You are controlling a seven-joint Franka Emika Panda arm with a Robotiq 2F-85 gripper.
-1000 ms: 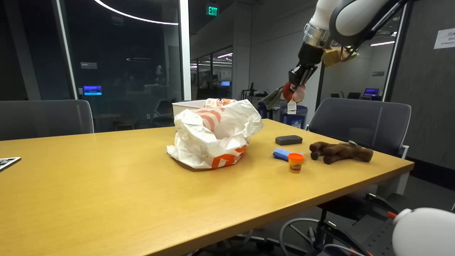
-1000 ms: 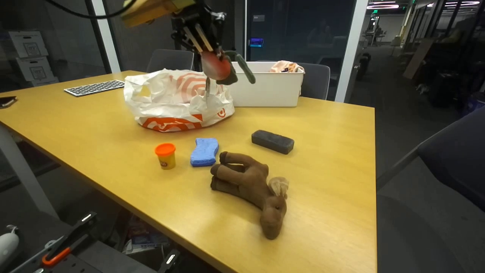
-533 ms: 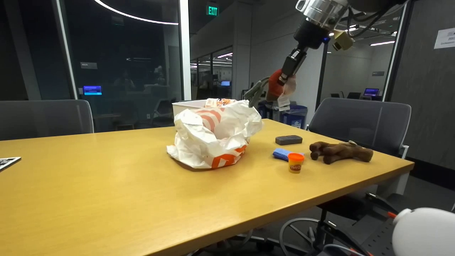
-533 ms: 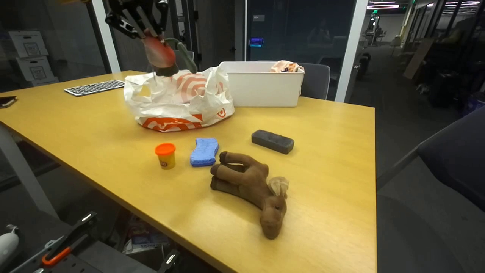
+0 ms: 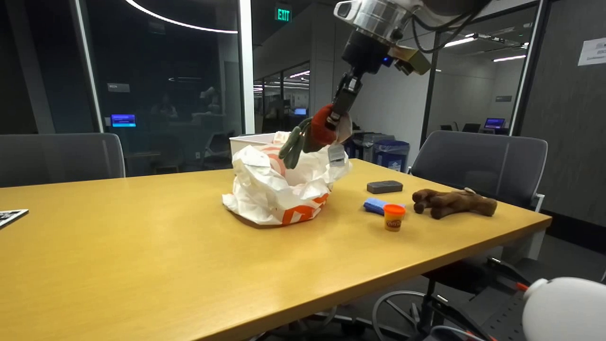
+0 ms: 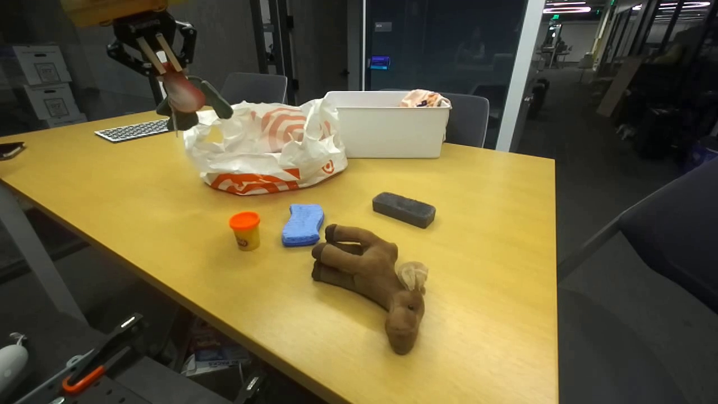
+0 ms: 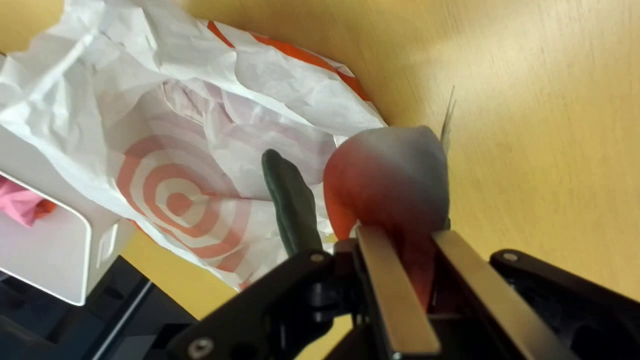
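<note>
Red soft toy (image 7: pixel 382 175) hangs pinched between the jaws, near the open white bag (image 6: pixel 266 163) and above the tabletop (image 6: pixel 482 269); risk: its dangling green limbs (image 7: pixel 292 205) could catch the bag's crumpled edge if lowered, dragging the bag along.

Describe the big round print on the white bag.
The big round print on the white bag is a reddish bullseye: rings around a solid dot, clearest in the wrist view.

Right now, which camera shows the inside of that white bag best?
The wrist view: it looks down into the white bag, showing its creased inside and red rings, though the held soft toy covers part. Both exterior views show the bag side-on: outer wall and only some of the inside, with the toy overlapping it.
</note>
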